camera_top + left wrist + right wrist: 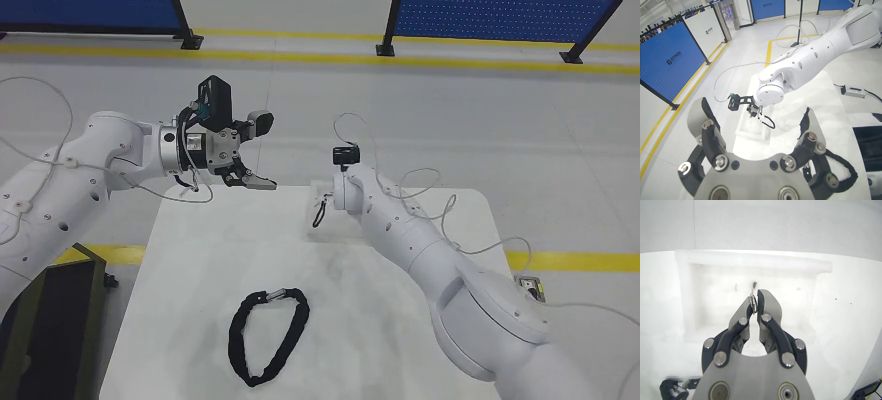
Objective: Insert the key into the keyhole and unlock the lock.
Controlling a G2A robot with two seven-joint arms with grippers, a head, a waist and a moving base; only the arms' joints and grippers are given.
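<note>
A black chain lock [268, 335] lies curled in a loop on the white table [200, 300], near its front. My right gripper [754, 300] hangs over a white foam tray [753, 256] at the table's far edge and is shut on a small metal key [753, 303] with a ring. The key's tip points down at the tray floor. My left gripper [262, 152] is open and empty, held above the table's far left corner. In the left wrist view it [757, 117] faces the right gripper [753, 111] and the tray [751, 132]; part of the lock [846, 168] shows behind one finger.
A dark case [50, 320] stands on the floor left of the table. A grey power box [855, 91] with cables lies on the floor right of the table. Blue barrier panels [500, 20] stand farther back.
</note>
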